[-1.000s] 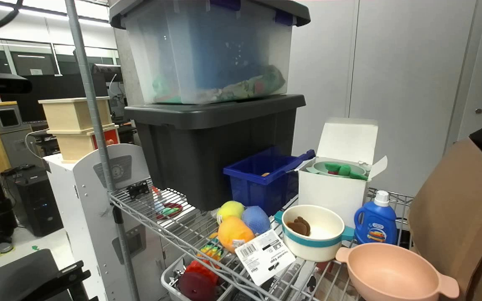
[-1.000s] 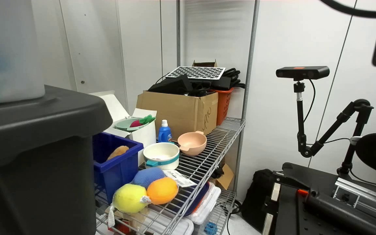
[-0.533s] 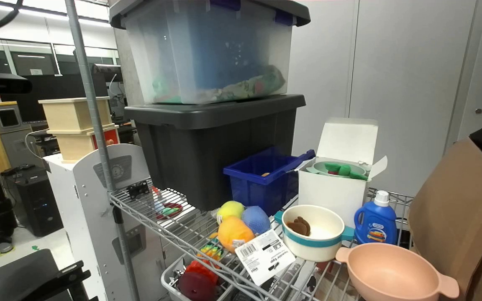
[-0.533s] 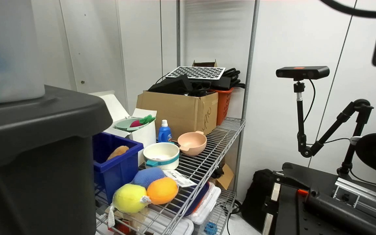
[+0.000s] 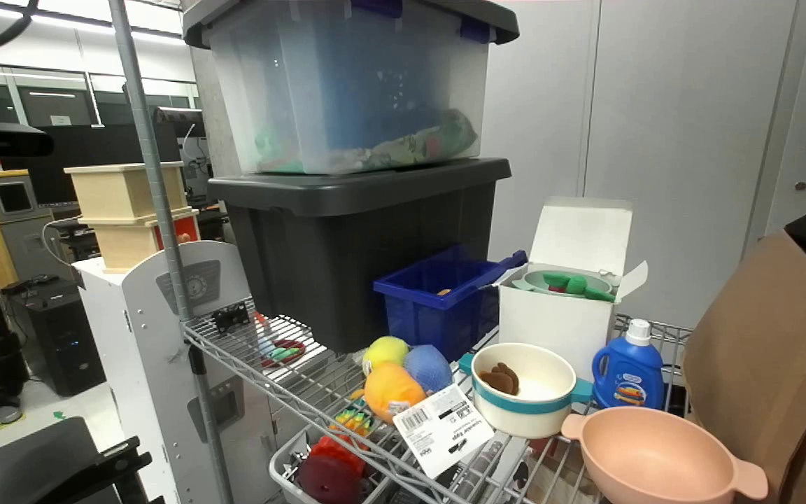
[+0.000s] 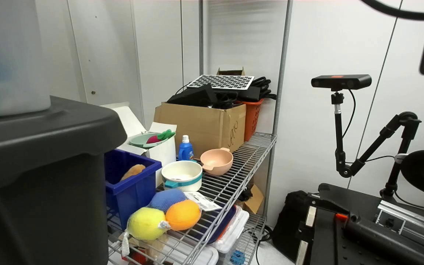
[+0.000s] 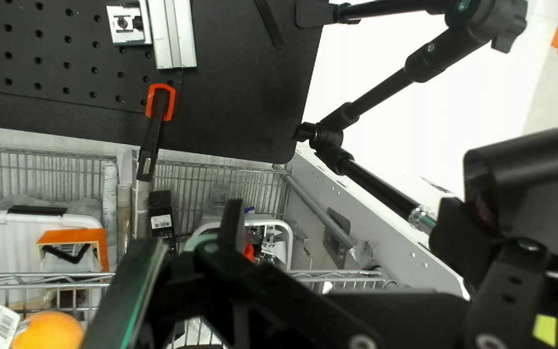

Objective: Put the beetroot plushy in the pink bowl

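Pinching nothing with the black two-fingered gripper (image 7: 190, 234), spread — seemingly before reaching. Must pass the wide salmon-pink plastic bowl (image 5: 655, 451) and descend onto the green-leaved magenta plush beetroot (image 6: 156, 138) — inside the round pale-green bowl (image 6: 138, 140) in the white cardboard box (image 6: 166, 153).

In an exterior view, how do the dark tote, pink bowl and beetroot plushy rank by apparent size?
Largest to smallest:
dark tote;
pink bowl, cut off at the frame's edge;
beetroot plushy, partly hidden.

In an exterior view, the beetroot plushy (image 5: 576, 285) is in a dish (image 5: 533, 281) in a box (image 5: 541, 325) — pot (image 5: 525, 420) in front, bowl (image 5: 655, 451) further right.
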{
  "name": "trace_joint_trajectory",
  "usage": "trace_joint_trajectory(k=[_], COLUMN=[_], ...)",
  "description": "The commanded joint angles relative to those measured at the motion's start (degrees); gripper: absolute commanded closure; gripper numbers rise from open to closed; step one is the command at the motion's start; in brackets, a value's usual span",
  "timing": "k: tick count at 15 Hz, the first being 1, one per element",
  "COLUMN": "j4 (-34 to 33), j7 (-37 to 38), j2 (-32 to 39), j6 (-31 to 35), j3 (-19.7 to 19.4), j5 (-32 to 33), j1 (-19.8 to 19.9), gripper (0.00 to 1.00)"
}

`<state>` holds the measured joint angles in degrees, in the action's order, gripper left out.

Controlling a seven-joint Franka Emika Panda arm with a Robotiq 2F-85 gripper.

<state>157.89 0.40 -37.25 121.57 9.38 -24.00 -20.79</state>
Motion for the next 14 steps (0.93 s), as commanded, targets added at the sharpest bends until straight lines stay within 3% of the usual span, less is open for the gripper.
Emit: trace_joint_trajectory(k=[1,14], j4=[-0.1,-0.3], j7=[-0.2,-0.3], j2=[-0.1,1.4], j6=[-0.3,0.4], j3=[0.4,0.4], j5=[-0.2,0.1], j1=[0.4,0.9], gripper=[0.0,0.0])
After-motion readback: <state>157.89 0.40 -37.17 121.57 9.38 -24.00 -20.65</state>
